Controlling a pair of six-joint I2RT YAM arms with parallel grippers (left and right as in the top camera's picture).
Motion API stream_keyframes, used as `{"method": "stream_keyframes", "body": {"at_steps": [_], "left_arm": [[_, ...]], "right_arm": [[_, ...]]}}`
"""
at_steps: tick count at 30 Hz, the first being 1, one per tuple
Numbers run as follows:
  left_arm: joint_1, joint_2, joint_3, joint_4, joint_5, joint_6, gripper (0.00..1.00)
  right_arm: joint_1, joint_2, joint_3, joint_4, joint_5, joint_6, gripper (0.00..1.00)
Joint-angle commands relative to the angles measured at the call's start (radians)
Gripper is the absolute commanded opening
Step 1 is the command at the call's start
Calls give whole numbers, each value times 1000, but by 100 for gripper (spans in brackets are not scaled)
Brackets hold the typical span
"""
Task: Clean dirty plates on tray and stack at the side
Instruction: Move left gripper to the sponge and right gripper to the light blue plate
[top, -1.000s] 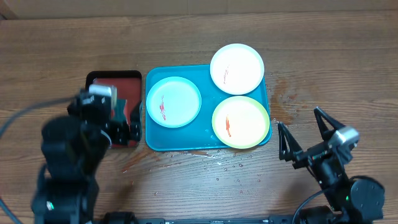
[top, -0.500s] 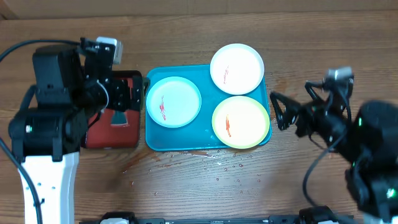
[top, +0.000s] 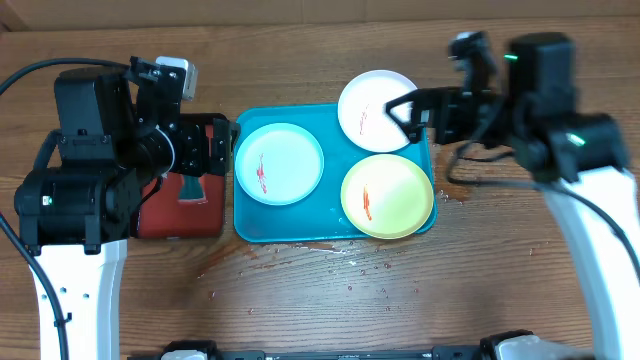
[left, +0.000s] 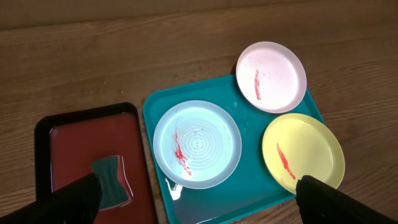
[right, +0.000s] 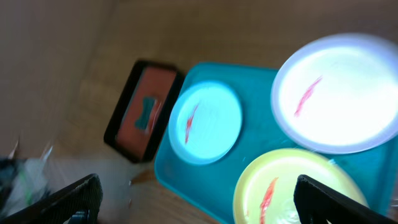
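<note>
Overhead | 3 smeared plates on tray | L gripper, R gripper wide

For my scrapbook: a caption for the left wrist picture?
Pale blue plate, white plate and yellow-green plate, all red-smeared, on the turquoise tray beside a dark red tray.

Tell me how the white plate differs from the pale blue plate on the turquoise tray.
The white plate sits at the turquoise tray's far right corner and overhangs its rim; the pale blue plate lies wholly inside the rim at the left end. The pale blue plate is the one nearest the dark red tray; the white plate is well away from it. Both are round, shallow, of like size, and carry a red smear left of centre.
</note>
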Motion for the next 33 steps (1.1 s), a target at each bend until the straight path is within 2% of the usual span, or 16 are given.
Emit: {"method": "stream_keyframes", "body": {"at_steps": [1, 4, 10, 14, 19, 20, 22, 28, 33], "left_arm": [[-5, 0, 27, 3, -13, -5, 100], [-5, 0, 27, 3, -13, -5, 100], [-5, 0, 27, 3, -13, -5, 100], [-5, 0, 27, 3, -14, -5, 100], [-5, 0, 27, 6, -14, -5, 100], [-5, 0, 27, 4, -14, -5, 100], [-5, 1, 27, 0, -14, -5, 100], [-5, 19, 27, -27, -60, -16, 100], [-1, 69, 27, -53, -164, -160, 100]], "right_arm": [[72, 92, 19, 0, -20, -5, 100], [108, 168, 18, 38, 21, -2, 100], [139, 308, 18, 82, -51, 6, 100], [139, 358, 18, 113, -53, 122, 100], [151, 385, 14, 174, -45, 132, 100], [156, 386, 14, 185, -23, 132, 100], [169, 388, 13, 200, 51, 139, 92], [272, 397, 13, 201, 360, 219, 91], [366, 439, 13, 212, 552, 309, 88]]}}
